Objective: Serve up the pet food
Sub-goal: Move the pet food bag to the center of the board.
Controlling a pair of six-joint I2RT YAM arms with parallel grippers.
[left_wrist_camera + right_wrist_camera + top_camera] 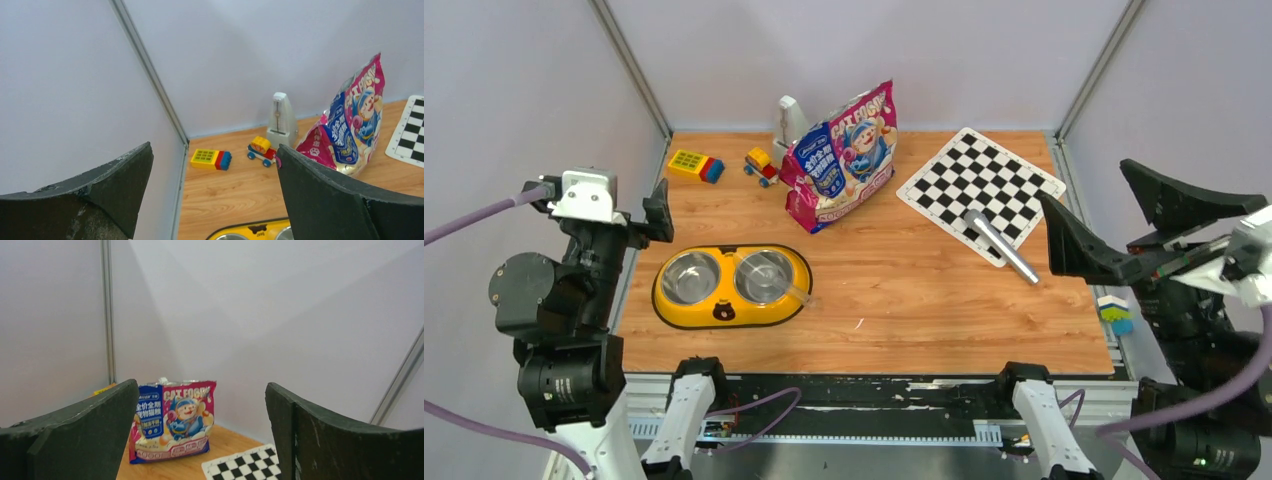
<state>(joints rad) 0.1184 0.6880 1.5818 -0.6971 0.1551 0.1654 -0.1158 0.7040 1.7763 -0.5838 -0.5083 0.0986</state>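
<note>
The pet food bag (pixel 842 155), glossy pink, purple and blue with a cartoon cat, stands upright at the back middle of the table. It also shows in the left wrist view (pixel 350 125) and the right wrist view (pixel 172 422). No kibble is in view. The yellow double-bowl feeder (pixel 724 312) sits front left, with a clear plastic scoop (pixel 782 282) in its right bowl. Both steel bowls look bare of food. My left gripper (pixel 652 212) is open and empty, raised at the table's left edge. My right gripper (pixel 1084 185) is open and empty, raised at the right edge.
A checkerboard mat (pixel 980 185) lies back right with a metal cylinder (pixel 1002 245) on its near edge. A white metronome (pixel 791 120), a toy car (pixel 761 165) and a yellow block (pixel 694 164) stand at the back left. Small coloured blocks (pixel 1114 312) sit off the right edge.
</note>
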